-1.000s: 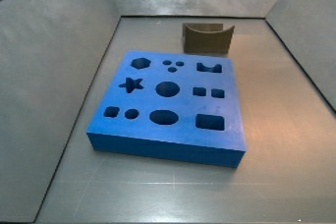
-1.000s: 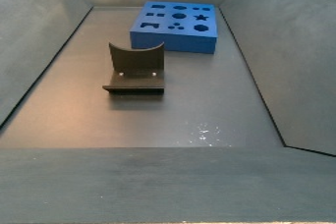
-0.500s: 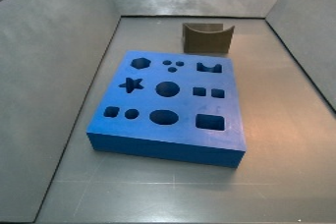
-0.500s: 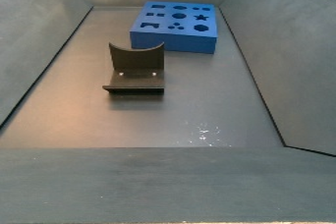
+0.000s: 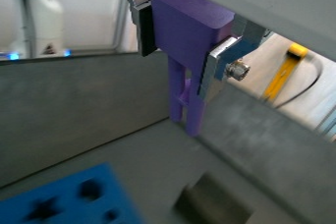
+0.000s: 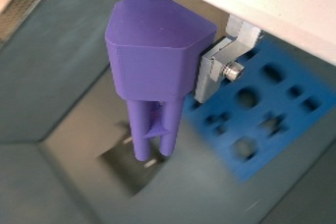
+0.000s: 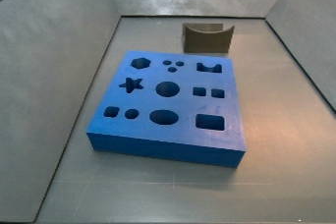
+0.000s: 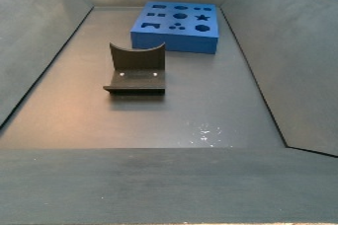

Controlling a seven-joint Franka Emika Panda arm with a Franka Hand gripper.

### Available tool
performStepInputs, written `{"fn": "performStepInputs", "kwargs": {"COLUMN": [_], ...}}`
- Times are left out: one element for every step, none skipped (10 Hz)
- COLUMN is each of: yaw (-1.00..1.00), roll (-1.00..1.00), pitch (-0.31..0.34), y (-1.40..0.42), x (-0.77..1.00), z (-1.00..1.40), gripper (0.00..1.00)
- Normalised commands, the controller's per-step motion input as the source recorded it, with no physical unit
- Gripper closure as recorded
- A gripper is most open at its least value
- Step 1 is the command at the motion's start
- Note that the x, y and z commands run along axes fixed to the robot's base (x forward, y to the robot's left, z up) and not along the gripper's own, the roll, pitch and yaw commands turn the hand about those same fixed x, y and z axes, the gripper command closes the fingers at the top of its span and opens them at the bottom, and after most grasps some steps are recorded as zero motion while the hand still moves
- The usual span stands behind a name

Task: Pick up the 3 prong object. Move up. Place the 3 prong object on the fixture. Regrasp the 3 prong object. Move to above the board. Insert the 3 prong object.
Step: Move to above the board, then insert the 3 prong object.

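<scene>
In both wrist views my gripper [image 5: 187,47] [image 6: 171,33] is shut on the 3 prong object [image 5: 192,33] [image 6: 149,49], a light-purple piece held by its thick head with the prongs hanging down. Silver fingers [image 5: 225,59] [image 6: 218,59] press its sides. It hangs high over the floor, with the fixture [image 5: 217,204] [image 6: 126,161] below it and the blue board [image 5: 59,204] [image 6: 265,106] off to one side. Both side views show the board [image 7: 171,95] [image 8: 179,24] and the dark notched fixture [image 7: 207,37] [image 8: 134,69] on the floor. Neither side view shows the gripper or the piece.
Sloping grey walls [image 7: 66,61] [image 8: 264,61] close in the floor on all sides. A yellow tool with a dark cable [image 5: 282,71] lies outside the walls in a wrist view.
</scene>
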Motion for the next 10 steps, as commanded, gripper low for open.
{"fn": "performStepInputs", "kwargs": {"yaw": [-0.09,-0.09,-0.08,-0.08,-0.07,-0.04,-0.02,-0.02,-0.41,-0.61], "roll": [-1.00,-1.00,-1.00,-0.98,-0.81,-0.50,-0.32,-0.20,-0.12,-0.18], "pitch": [-0.057,-0.063,-0.063,-0.059,-0.057,-0.047,-0.036,-0.022,0.243,0.217], "y": [-0.93,-0.61,-0.26,-0.13,-0.09,-0.04,-0.02,0.00,0.17,0.07], "x": [-0.54,-0.39,-0.22,-0.15,-0.12,-0.08,-0.06,-0.04,0.53,0.32], "z": [-0.35,-0.23,-0.10,-0.06,-0.05,-0.02,-0.02,-0.01,-0.29,-0.46], "gripper": [1.00,1.00,1.00,1.00,1.00,1.00,1.00,1.00,1.00,1.00]}}
